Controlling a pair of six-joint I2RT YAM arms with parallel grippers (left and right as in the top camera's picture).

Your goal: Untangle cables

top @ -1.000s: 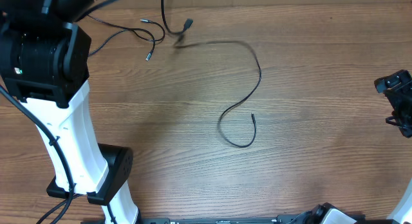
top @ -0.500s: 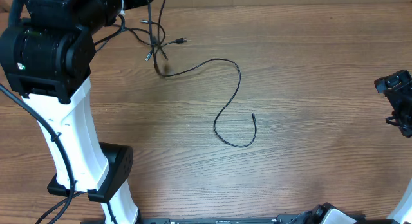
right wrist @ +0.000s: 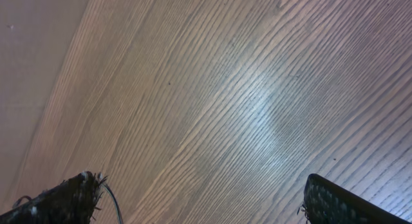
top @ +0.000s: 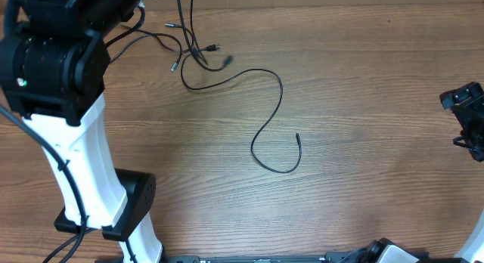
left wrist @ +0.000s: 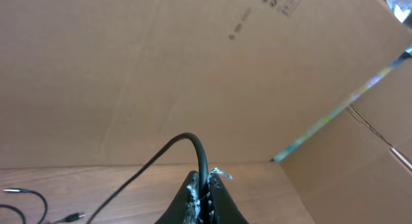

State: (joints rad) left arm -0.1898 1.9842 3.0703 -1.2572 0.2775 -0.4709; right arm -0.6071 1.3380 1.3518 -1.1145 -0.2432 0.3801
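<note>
Wood table (top: 363, 74) runs the full width of the overhead view. The left arm (top: 76, 142) takes up the left side and reaches to the far-left corner. Its wrist view looks past the table edge onto a cardboard wall (left wrist: 129, 69).

The right gripper (top: 467, 119) sits at the right edge. Its fingers (right wrist: 74, 192) are spread wide with only wood grain between them. It is released and holds nothing.

The cables (top: 193, 51) run from the far-left part of the table to about its middle, well apart from the right gripper.

- The long strand (top: 280, 93) lies flat. It leaves the tangle rightward, bends toward the near side and ends in an open loop near the table's middle.
- The crossing (top: 203, 59) is a loose overlap of cords just below the left gripper's corner. Cords rise from it past the top edge of the overhead view.
- The plug tip (top: 297, 136) is the free end of the loop and points to the far side.

The left gripper (left wrist: 205, 198) is clenched on the held cord (left wrist: 187, 140), which arches out of the pinch and falls leftward to the table.

We judge that the crossing sits between that pinch and the flat strand, with the axis running from far-left to near-centre. The left arm is much the nearer. The right would have to cross about a third of the table to reach the loop.
</note>
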